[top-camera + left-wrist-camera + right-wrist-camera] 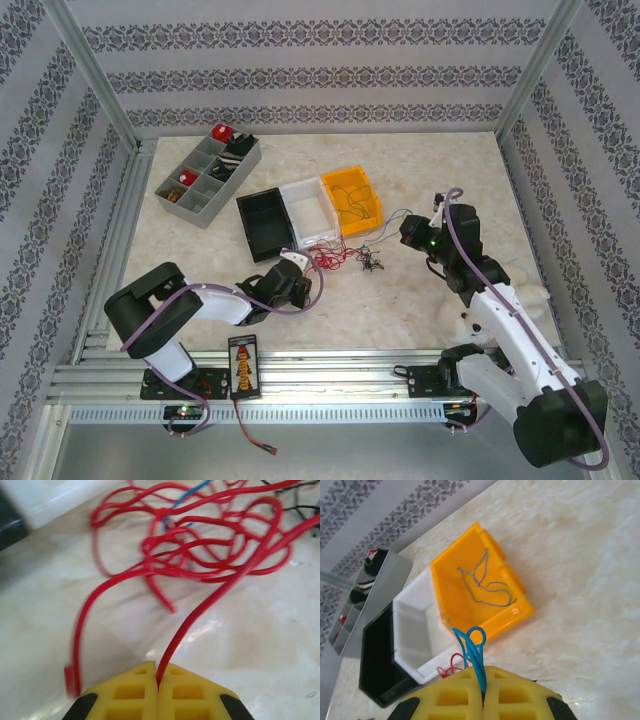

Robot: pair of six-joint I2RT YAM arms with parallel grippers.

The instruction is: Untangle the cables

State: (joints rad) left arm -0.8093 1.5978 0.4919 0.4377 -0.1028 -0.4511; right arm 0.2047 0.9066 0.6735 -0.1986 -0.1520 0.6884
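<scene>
A pale marbled tabletop (420, 310) lies inside patterned walls. At the bottom of the left wrist view, the left gripper (158, 680) has its yellow fingers pressed together on a thin red wire (210, 600). This runs up into the red, blue and black tangle of hair-thin cables (345, 258) at mid-table. The right gripper (484, 692) is clamped on a looped blue wire (472, 642). Beyond stand a black plastic bin (372, 660), a white plastic bin (412, 615) and an orange plastic bin (517, 612) in a row.

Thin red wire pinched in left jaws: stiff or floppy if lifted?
Probably floppy: the thin red wire curves loosely across the pale marbled table. Likely very light, being so thin. It runs into the tangle of red loops, so lifting may drag them.
</scene>
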